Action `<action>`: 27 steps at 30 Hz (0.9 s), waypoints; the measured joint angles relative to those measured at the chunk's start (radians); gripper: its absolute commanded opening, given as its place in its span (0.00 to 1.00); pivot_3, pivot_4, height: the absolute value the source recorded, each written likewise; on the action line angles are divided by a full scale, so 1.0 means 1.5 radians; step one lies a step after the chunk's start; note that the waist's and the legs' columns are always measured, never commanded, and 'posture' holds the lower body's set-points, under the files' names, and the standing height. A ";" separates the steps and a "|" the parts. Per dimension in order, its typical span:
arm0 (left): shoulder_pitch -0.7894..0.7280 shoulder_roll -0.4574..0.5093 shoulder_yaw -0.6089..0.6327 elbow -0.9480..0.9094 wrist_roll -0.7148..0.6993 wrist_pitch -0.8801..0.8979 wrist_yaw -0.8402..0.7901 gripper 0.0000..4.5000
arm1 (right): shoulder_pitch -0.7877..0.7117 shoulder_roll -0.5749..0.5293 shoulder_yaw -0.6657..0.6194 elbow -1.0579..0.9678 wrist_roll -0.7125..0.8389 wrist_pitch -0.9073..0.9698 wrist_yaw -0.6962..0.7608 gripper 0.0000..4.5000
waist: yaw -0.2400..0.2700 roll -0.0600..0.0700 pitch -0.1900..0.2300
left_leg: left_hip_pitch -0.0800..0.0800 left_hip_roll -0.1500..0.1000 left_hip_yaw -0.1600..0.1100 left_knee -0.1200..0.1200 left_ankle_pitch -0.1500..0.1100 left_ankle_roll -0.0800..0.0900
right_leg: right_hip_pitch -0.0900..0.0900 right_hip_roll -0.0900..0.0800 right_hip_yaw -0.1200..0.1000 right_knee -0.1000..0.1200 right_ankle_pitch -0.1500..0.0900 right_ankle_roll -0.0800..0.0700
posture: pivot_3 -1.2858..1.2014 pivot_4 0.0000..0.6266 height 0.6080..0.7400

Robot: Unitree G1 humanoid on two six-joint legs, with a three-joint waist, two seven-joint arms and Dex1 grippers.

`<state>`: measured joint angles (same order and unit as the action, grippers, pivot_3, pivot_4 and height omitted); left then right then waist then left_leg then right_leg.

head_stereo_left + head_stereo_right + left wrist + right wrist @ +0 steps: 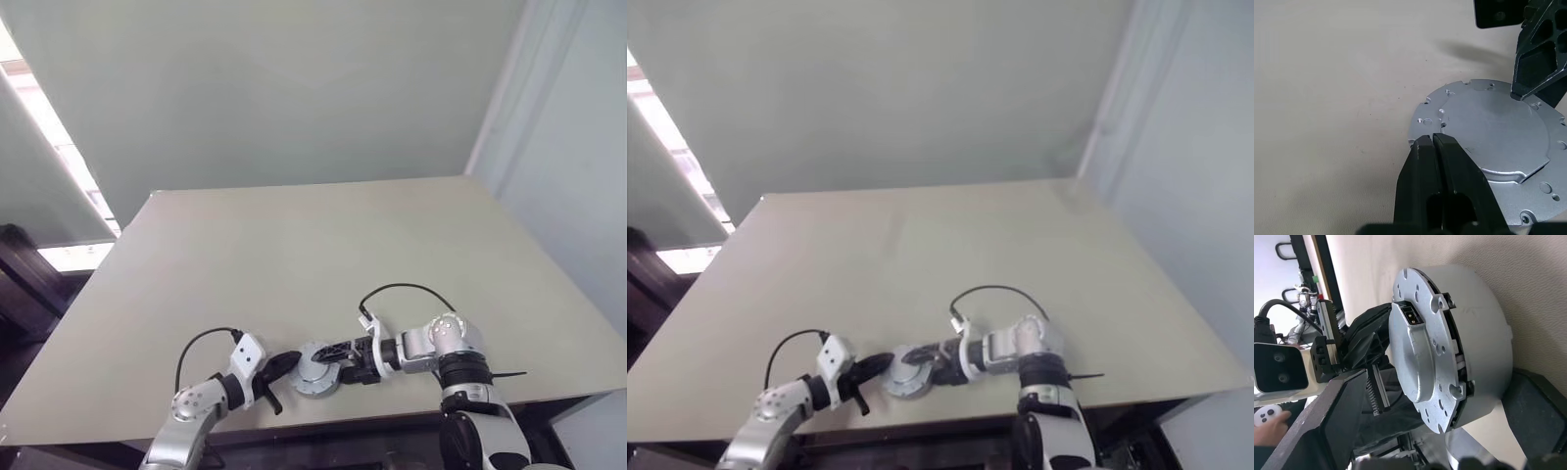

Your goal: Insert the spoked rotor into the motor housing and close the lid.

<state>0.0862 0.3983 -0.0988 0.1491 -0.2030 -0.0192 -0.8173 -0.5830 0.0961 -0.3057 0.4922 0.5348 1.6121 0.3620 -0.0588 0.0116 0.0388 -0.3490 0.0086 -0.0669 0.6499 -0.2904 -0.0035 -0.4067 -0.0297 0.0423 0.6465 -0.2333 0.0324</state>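
— Status from the left?
— I see the left gripper [1432,139] with fingers pressed together, tips against the lid [1488,142] rim, near the table [294,264] front edge.
— Right side?
— I have the right gripper [338,354] spread wide, one finger either side of the closed motor housing [1484,323].

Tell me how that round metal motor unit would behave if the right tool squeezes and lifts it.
The motor unit looks like solid metal: probably stiff and heavy for its size. Its smooth curved wall may slip between the right tool's fingers. Lying flat, it seems unlikely to roll.
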 measured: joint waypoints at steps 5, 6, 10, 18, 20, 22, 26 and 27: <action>0.001 0.003 0.001 0.000 0.000 0.000 0.000 0.00 | 0.003 0.012 -0.010 -0.005 0.001 0.000 -0.014 1.00 | -0.005 0.000 0.000 | 0.000 0.000 0.000 0.000 0.000 0.000 | 0.000 0.000 0.000 0.000 0.000 0.000 | 0.52 0.00 1.00; 0.001 0.003 0.001 0.000 0.000 0.000 0.000 0.00 | 0.003 0.014 -0.010 -0.005 0.001 0.000 -0.015 1.00 | -0.007 0.000 0.000 | 0.000 0.000 0.000 0.000 0.000 0.000 | 0.000 0.000 0.000 0.000 0.000 0.000 | 0.52 0.00 1.00; 0.001 0.005 0.002 0.000 0.000 0.000 0.000 0.00 | 0.008 0.032 -0.012 -0.007 0.001 0.000 -0.025 1.00 | -0.010 0.000 0.000 | 0.000 0.000 0.000 0.000 0.000 0.000 | 0.000 0.000 0.000 0.000 0.000 0.000 | 0.52 0.00 1.00; 0.001 0.003 0.001 -0.001 -0.001 0.000 0.001 0.00 | 0.014 0.036 -0.017 -0.024 0.000 -0.001 -0.038 0.86 | -0.010 0.000 0.000 | 0.000 0.000 0.000 0.000 0.000 0.000 | 0.000 0.000 0.000 0.000 0.000 0.000 | 0.52 0.00 1.00; 0.002 0.003 0.001 -0.001 -0.001 0.000 0.002 0.00 | 0.020 0.037 -0.018 -0.028 -0.003 -0.005 -0.045 0.72 | -0.010 0.000 0.000 | -0.001 0.000 0.000 0.000 0.000 0.000 | 0.000 0.000 0.000 0.000 0.000 0.000 | 0.52 0.00 1.00; 0.003 0.003 0.002 -0.001 -0.001 0.000 0.003 0.00 | 0.027 0.038 -0.019 -0.033 -0.004 -0.006 -0.049 0.57 | -0.010 0.000 0.000 | -0.001 0.000 0.000 0.000 0.000 0.000 | 0.000 0.000 0.000 0.000 0.000 0.000 | 0.52 0.00 1.00; 0.005 0.009 0.008 -0.001 -0.001 0.003 0.008 0.00 | 0.028 0.039 -0.023 -0.053 0.009 -0.005 -0.043 0.49 | -0.010 0.001 -0.001 | 0.000 0.000 0.000 0.001 0.000 0.000 | 0.001 0.000 0.000 0.000 0.000 0.000 | 0.52 0.00 1.00; 0.005 0.008 0.008 -0.001 -0.001 0.004 0.008 0.00 | 0.028 0.039 -0.023 -0.054 0.009 -0.005 -0.044 0.49 | -0.010 0.001 -0.001 | 0.000 0.000 0.000 0.001 0.000 0.000 | 0.001 0.000 0.000 0.000 0.000 0.000 | 0.52 0.00 1.00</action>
<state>0.0944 0.4100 -0.0875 0.1476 -0.2046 -0.0139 -0.8047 -0.5406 0.1543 -0.3409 0.4109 0.5480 1.6049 0.2967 -0.0734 0.0135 0.0376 -0.3485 0.0084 -0.0667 0.6509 -0.2904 -0.0034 -0.4057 -0.0300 0.0426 0.6472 -0.2332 0.0323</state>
